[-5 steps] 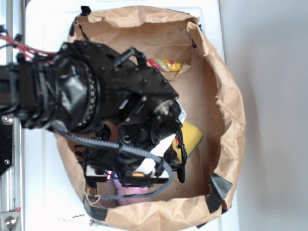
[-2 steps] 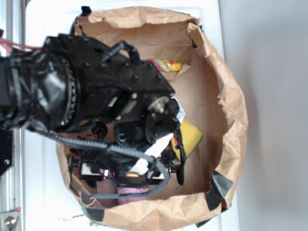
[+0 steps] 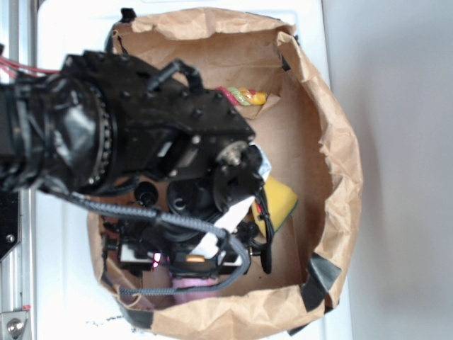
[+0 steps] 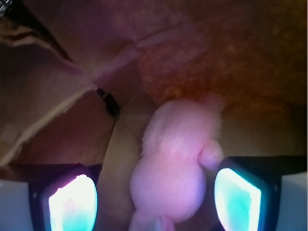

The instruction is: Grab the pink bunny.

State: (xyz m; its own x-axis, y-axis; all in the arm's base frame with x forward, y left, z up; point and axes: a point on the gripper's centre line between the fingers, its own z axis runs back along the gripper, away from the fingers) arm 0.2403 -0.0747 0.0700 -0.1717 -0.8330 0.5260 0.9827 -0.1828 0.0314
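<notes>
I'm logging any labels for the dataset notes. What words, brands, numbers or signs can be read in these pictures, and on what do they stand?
None can be read: the paper bag, the pink bunny, the yellow sponge, the striped rope and the gripper show no writing in either view.

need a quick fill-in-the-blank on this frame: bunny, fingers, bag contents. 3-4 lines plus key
1. In the wrist view the pink bunny lies ____ the two fingers.
2. The gripper is ____, not yet closed on the toy.
3. Everything sits inside a brown ____ bag.
4. The sponge near the arm is ____ in colour.

Missing words: between; open; paper; yellow
</notes>
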